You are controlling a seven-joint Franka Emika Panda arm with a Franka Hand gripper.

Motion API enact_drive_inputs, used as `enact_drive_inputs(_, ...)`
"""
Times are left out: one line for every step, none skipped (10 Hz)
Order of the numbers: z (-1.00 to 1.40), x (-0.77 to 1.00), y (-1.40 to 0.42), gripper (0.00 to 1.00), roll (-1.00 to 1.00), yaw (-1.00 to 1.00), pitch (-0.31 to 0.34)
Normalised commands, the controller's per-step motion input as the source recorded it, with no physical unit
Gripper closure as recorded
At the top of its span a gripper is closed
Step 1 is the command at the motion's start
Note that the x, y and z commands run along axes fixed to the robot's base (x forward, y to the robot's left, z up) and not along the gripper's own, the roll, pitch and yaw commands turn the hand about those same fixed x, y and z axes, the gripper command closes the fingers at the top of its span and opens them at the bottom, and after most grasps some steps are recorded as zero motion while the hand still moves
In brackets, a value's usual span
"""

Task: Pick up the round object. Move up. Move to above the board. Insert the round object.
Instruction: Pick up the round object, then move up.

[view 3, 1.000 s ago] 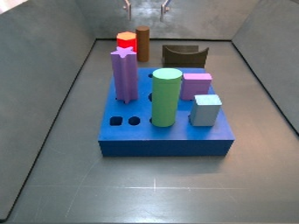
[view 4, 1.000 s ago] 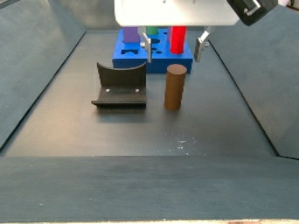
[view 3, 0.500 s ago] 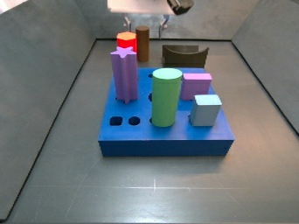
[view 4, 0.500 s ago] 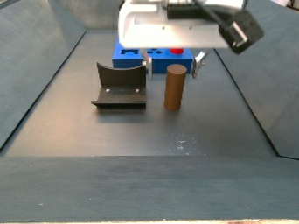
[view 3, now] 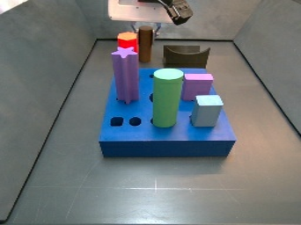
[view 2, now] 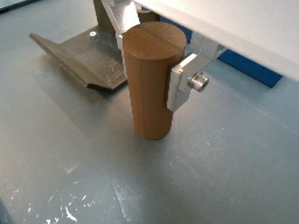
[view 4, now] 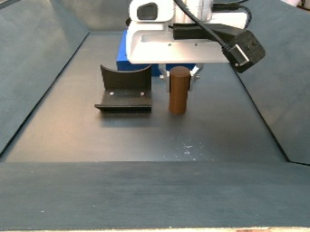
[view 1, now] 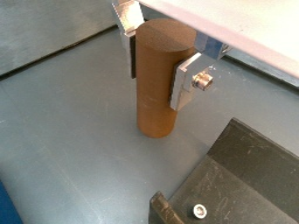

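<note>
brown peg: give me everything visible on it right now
The round object is a plain brown cylinder with a flat top and a matte, wood-like look. It stands upright on the grey floor, off the board and beside the dark arch-shaped block. The claw is lowered around its upper part, one silver finger on each side. Whether the pads press it cannot be told.

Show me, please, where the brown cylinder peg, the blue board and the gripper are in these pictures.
Brown cylinder peg [view 2: 152, 83]: a wrist view, mid side wall.
Blue board [view 3: 165, 145]: a side view, bare front top edge.
Gripper [view 1: 156, 54]: a wrist view, midway between its fingertips, astride the peg's top.
</note>
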Motion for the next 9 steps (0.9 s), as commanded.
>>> enact_drive_inputs(0.00,0.00,0.00,1.00,0.00,0.00,0.000)
enact_drive_inputs(0.00,0.00,0.00,1.00,0.00,0.00,0.000)
enact_drive_inputs(0.00,0.00,0.00,1.00,0.00,0.00,0.000)
enact_drive_inputs(0.00,0.00,0.00,1.00,0.00,0.00,0.000)
enact_drive_inputs(0.00,0.00,0.00,1.00,0.00,0.00,0.000)
enact_drive_inputs(0.00,0.00,0.00,1.00,0.00,0.00,0.000)
enact_drive_inputs(0.00,0.00,0.00,1.00,0.00,0.00,0.000)
enact_drive_inputs(0.18,0.00,0.00,1.00,0.00,0.00,0.000)
enact_drive_inputs(0.19,0.02,0.09,1.00,0.02,0.04,-0.015)
